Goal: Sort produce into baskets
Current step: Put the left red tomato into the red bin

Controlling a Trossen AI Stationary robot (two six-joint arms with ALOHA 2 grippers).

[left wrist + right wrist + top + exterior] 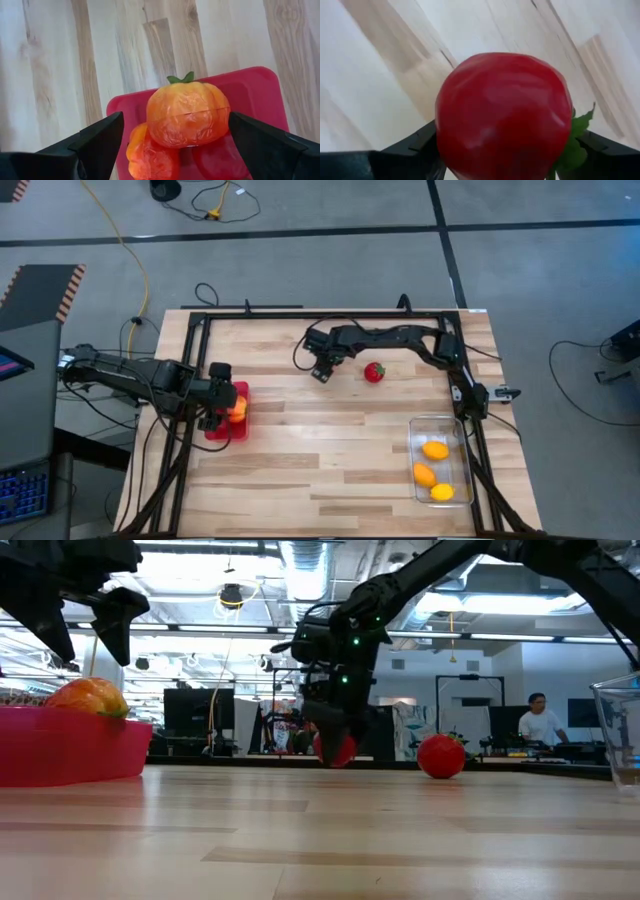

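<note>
At the left edge of the bench [300, 470] we hold our left gripper [222, 395] above the red bin [238, 430], its fingers [95, 145] spread wide apart with nothing between them; in the bin lie two orange tomatoes [187, 115] stacked one on the other, with a red piece [220, 160] beside them. The crinkled, glossy skin suggests thin hollow plastic, so we judge these pieces light, a little slick and likely to dent under a hard squeeze; a hold across the widest part, clear of the green top, looks safest. The bin sits close to the bench's edge and to the dark frame rail [180, 440], so we have little room on that side and much more toward the middle. There, our right gripper [322, 370] is clamped on a red fruit [505, 115], fingers pressing its two flanks with the leaf poking out on one side; the low view shows it just above the wood. Round and smooth, it may roll or slip if the grip loosens. Another red fruit [374, 372] rests on the bench just beside that gripper, free to roll if nudged. Open wood lies between the two bins. At the right, the clear bin [462, 480] holds three lemons [435, 450] and stands near the bench's right rail.
</note>
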